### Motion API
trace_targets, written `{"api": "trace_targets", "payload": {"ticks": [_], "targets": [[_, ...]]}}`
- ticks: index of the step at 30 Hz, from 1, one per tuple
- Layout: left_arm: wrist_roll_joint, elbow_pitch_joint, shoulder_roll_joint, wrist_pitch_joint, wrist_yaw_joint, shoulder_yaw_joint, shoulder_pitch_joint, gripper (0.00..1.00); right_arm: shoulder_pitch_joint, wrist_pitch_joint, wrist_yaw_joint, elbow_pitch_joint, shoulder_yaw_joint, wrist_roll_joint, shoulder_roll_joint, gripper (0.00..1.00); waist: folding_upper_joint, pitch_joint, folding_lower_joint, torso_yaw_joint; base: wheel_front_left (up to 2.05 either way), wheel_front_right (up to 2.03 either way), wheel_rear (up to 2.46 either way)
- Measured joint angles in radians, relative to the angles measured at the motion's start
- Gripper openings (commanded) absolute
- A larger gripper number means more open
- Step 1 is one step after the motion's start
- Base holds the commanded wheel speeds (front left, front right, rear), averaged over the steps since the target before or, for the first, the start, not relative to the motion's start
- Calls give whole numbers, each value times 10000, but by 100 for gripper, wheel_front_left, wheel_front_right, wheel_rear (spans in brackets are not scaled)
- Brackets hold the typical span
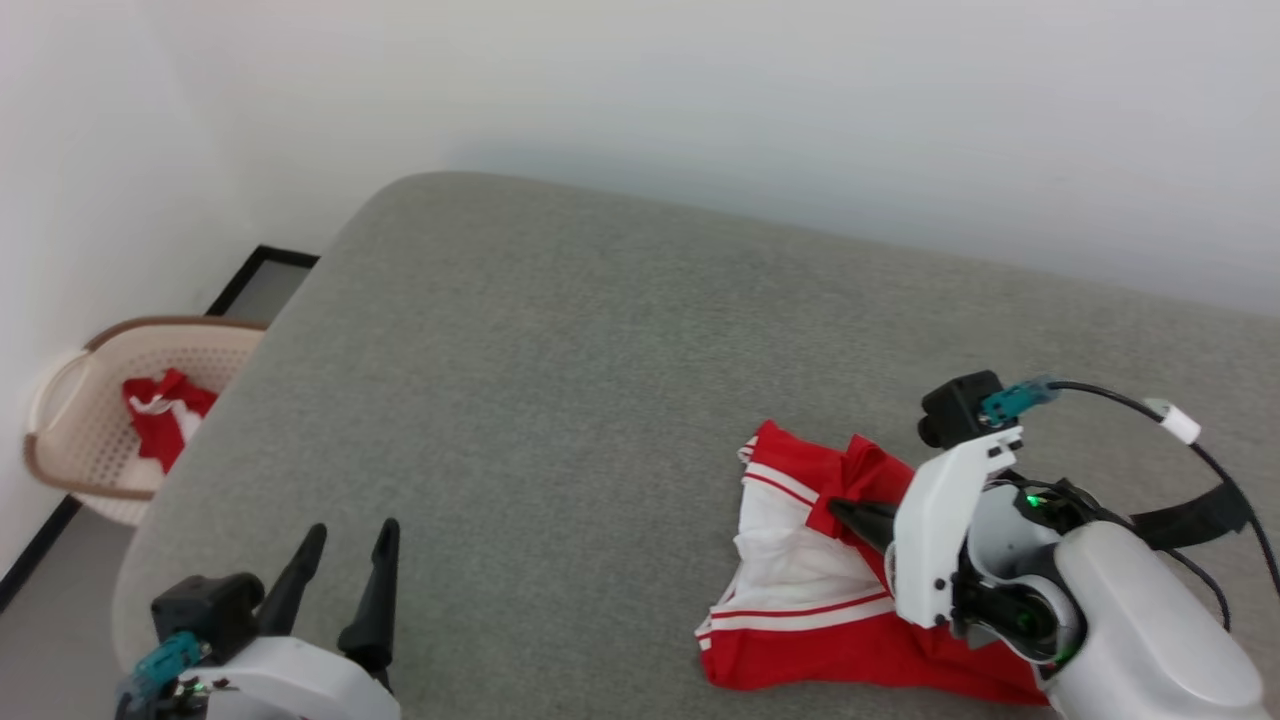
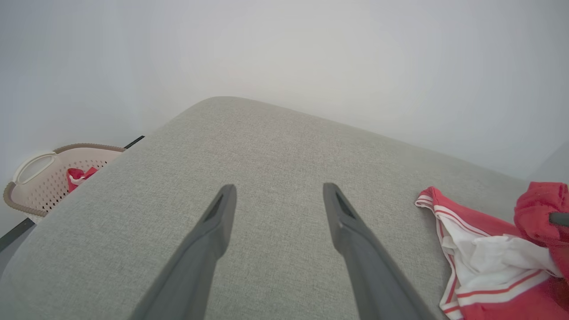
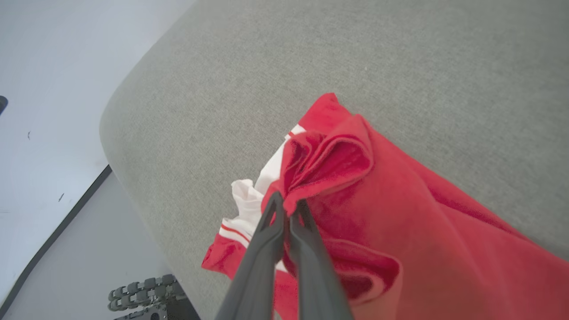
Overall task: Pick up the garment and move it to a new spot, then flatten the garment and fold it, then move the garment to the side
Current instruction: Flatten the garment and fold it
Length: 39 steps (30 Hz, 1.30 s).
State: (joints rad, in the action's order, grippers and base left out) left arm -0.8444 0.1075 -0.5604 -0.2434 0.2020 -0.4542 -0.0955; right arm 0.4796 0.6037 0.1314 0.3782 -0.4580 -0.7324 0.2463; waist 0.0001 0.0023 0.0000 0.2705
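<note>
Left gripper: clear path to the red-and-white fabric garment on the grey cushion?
Probably yes: bare grey cushion lies between the open left gripper and the red-and-white garment; the shut right gripper pinches a red fold.

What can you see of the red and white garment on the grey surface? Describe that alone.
The garment is soft bright red cloth with a white part and red-and-white striped bands. It lies crumpled on the grey padded surface, near its edge. The right claw is shut on a raised red fold.

The garment (image 1: 800, 560) lies right on the padded surface (image 1: 560, 380); left, seemingly on the floor (image 1: 60, 610), a basket (image 1: 88, 432) holds a cloth (image 1: 160, 418)
</note>
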Motion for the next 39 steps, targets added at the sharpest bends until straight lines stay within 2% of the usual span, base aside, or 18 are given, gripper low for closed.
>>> {"api": "trace_targets", "payload": {"ticks": [10,11,13,21,29,39], "targets": [[21,495,332,-27,-224,-153,-384,100,987,-1074,0,2464,-999,272,-522,0,0,181,0,663,0,0,0],[21,539,343,-33,-232,-138,-386,100,1098,-1202,0,2637,-1072,299,-570,18,0,192,0,668,0,0,0],[21,610,368,-48,-261,-98,-386,100,1284,-1471,0,2849,-1227,245,-631,100,0,186,0,639,0,0,0],[25,731,387,-121,-293,111,-291,100,1653,-2219,0,2963,-1741,-522,-449,100,0,61,0,249,0,0,0],[86,669,159,-136,-286,360,145,100,1498,-3413,0,2159,-2061,-924,706,100,0,-198,0,-487,0,0,0],[171,533,-19,-165,-221,861,581,100,854,-5047,0,1561,-1622,-1152,2161,100,-1,-359,1,-1771,0,0,0]]}}
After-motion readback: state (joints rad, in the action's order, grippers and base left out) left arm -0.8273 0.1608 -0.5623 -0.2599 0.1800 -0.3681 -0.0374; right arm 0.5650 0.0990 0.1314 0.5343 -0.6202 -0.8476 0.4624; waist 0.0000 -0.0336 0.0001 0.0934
